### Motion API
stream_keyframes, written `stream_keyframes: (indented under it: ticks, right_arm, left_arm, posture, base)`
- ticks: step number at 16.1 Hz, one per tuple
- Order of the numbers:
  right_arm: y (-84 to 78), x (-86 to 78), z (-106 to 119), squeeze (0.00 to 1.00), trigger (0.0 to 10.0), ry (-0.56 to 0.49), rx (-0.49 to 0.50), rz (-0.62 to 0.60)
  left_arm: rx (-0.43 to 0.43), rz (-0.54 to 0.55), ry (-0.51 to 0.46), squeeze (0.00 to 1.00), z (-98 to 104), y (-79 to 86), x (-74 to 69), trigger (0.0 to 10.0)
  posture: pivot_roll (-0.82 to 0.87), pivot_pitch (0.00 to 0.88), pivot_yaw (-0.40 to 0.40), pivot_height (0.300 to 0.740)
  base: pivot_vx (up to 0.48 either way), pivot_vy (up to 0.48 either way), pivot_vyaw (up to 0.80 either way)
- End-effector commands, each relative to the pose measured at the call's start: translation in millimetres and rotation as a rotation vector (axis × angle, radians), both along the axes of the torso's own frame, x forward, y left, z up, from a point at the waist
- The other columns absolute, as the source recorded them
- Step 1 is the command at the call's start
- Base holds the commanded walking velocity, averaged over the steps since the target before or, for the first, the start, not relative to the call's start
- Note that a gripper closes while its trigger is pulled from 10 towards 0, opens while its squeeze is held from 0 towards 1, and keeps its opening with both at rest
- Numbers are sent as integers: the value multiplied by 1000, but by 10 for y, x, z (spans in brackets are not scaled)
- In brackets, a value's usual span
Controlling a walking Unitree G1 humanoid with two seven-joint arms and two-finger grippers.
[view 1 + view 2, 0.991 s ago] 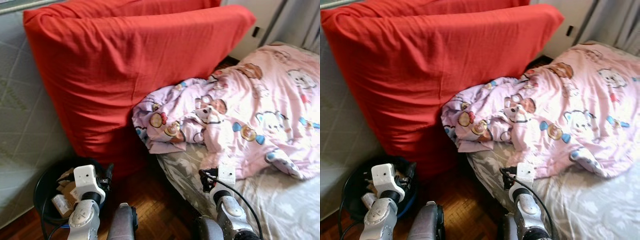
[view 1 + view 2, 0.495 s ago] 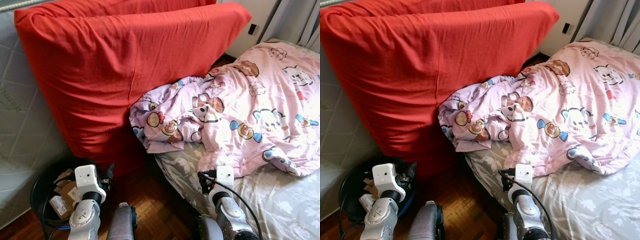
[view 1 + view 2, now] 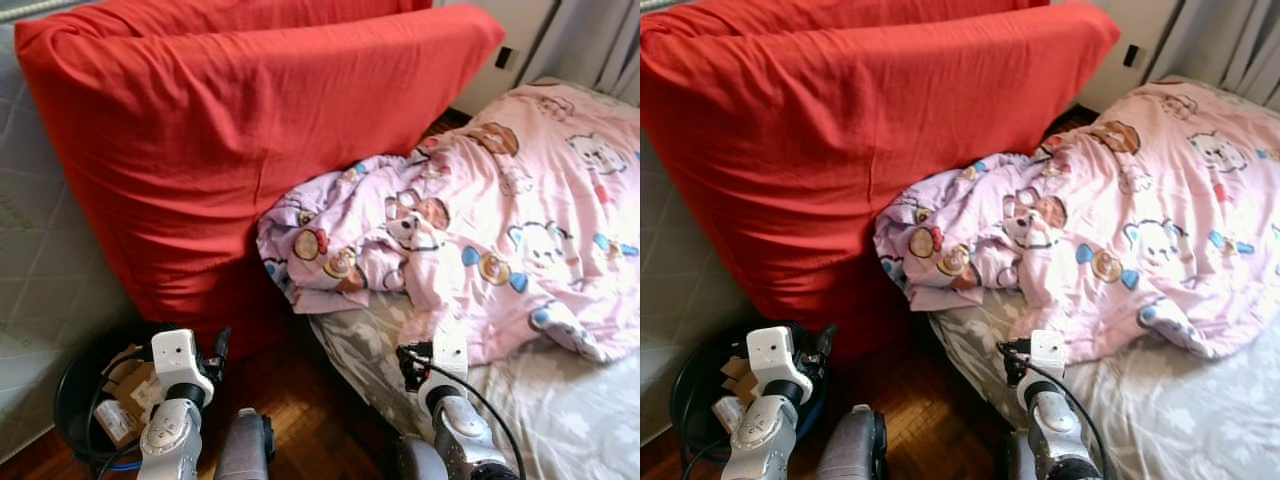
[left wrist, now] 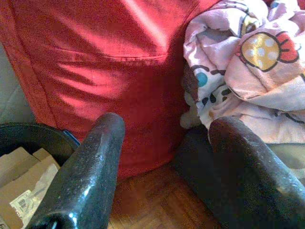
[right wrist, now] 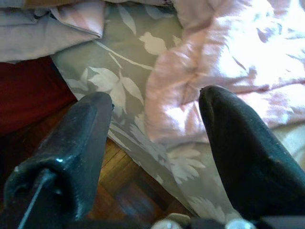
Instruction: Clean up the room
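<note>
1. The left gripper (image 4: 162, 157) has its fingers spread wide and holds nothing. The right gripper (image 5: 152, 143) is spread and empty too, low by the bed (image 3: 560, 420).
2. Since a second ago only the view has shifted a little. Cleaning probably hasn't begun.
3. The pink cartoon blanket (image 3: 470, 230) lies crumpled on the bed, touching the big red cushion (image 3: 240, 150). The black bin (image 3: 85, 385) holds cardboard.
</note>
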State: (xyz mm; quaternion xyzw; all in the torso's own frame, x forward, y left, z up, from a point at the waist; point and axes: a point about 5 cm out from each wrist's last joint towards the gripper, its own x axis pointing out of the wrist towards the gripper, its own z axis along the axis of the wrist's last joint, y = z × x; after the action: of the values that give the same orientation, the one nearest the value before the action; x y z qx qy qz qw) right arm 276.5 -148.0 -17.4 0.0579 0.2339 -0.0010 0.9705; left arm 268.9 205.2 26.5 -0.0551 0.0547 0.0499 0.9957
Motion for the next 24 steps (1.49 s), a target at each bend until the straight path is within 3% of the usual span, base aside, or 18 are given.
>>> stream_keyframes:
  ticks: [1, 14, 18, 19, 20, 24]
  right_arm:
    - [2, -52, -51, 0, 10000, 28, -10, 8]
    - [-9, -58, -58, 0, 10000, 34, -31, -7]
    - [-74, -165, -172, 0, 10000, 127, -54, -68]
    - [-68, -205, -206, 804, 10000, 145, -27, -81]
    - [-67, -236, -229, 1000, 10000, 154, -10, -98]
    - [-100, -330, -300, 1000, 10000, 202, -85, -129]
  left_arm:
    - [-9, 6, 26, 0, -65, 1, -50, 10000]
    - [-13, -5, 49, 0, -135, 1, -132, 10000]
    - [-3, 1, 61, 0, -157, 23, -181, 10000]
    - [-3, -1, 60, 0, -162, 25, -205, 10000]
    - [-2, -1, 62, 0, -169, 29, -232, 10000]
    - [10, -8, 87, 0, -222, 66, -354, 10000]
  posture:
    - [84, 171, -24, 621]
    - [85, 200, -24, 621]
    - [89, 221, -19, 621]
    - [91, 229, -17, 621]
    - [94, 240, -15, 621]
    - [101, 276, -5, 621]
  base:
    - [304, 0, 0]
    - [335, 0, 0]
    - [67, 0, 0]
    - [0, 0, 0]
    - [0, 0, 0]
    - [0, 0, 0]
